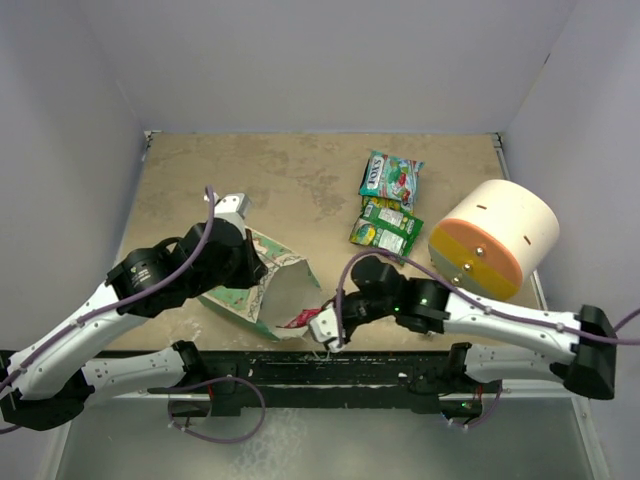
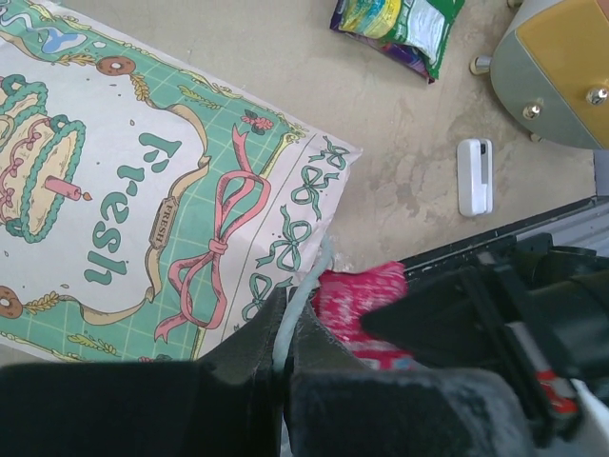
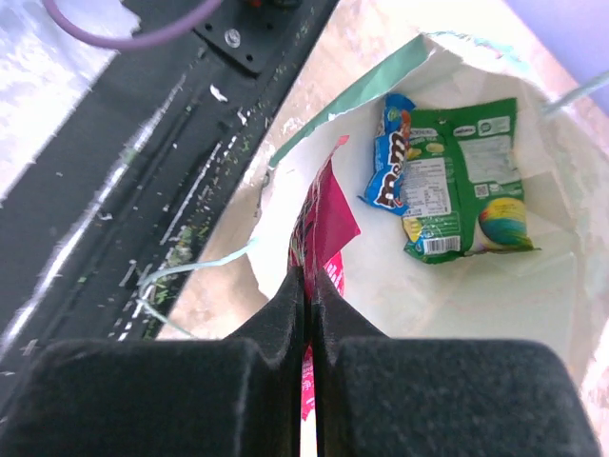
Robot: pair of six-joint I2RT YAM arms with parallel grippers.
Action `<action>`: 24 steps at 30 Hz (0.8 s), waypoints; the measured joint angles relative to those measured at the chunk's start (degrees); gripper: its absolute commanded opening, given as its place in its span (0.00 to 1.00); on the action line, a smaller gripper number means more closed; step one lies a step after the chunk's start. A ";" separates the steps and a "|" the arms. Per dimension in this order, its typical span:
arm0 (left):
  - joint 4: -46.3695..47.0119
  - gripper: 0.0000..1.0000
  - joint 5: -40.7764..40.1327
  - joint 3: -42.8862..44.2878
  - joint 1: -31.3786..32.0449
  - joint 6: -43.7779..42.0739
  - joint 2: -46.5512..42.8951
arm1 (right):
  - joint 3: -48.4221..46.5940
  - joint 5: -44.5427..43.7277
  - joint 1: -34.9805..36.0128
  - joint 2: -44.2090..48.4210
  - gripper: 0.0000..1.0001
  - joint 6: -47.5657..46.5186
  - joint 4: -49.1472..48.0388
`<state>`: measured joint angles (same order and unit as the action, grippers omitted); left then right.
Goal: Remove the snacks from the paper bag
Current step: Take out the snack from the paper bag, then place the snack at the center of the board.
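Observation:
The mint-green paper bag [image 1: 262, 290] lies on its side, mouth toward the right. My left gripper [image 2: 287, 328] is shut on its thin string handle [image 2: 309, 286] at the mouth. At the mouth my right gripper [image 1: 322, 322] is shut on a pink snack packet [image 3: 328, 214], which shows there as a red-pink patch [image 1: 298, 320]. A green packet [image 3: 471, 181] and a blue packet [image 3: 390, 162] lie deeper inside the bag. Out on the table lie a green packet [image 1: 392, 178] and a yellow-green one [image 1: 385, 226].
A big cream cylinder with an orange end [image 1: 495, 240] stands at the right, close behind my right arm. A small white stick [image 2: 475, 176] lies on the table near it. The black base rail [image 1: 320, 372] runs along the near edge, just below the bag's mouth.

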<state>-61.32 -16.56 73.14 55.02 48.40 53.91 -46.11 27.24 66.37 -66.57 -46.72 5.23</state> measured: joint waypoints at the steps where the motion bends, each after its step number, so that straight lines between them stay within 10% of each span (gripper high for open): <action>1: 0.04 0.00 -0.02 0.00 0.00 -0.02 0.07 | 0.00 0.59 0.00 2.64 0.00 1.16 1.66; 13: 1.14 0.00 0.39 -1.16 0.00 -1.05 1.49 | -11.72 -10.38 -4.96 19.54 0.00 10.64 20.31; 24: 2.51 0.00 1.57 -1.27 0.00 -3.72 1.90 | -5.84 -31.71 -20.13 23.12 0.00 20.68 12.96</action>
<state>-58.81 -14.98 71.88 55.02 44.69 55.81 -51.94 -4.47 46.24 -43.44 -26.04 18.20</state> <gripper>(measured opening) 0.007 0.012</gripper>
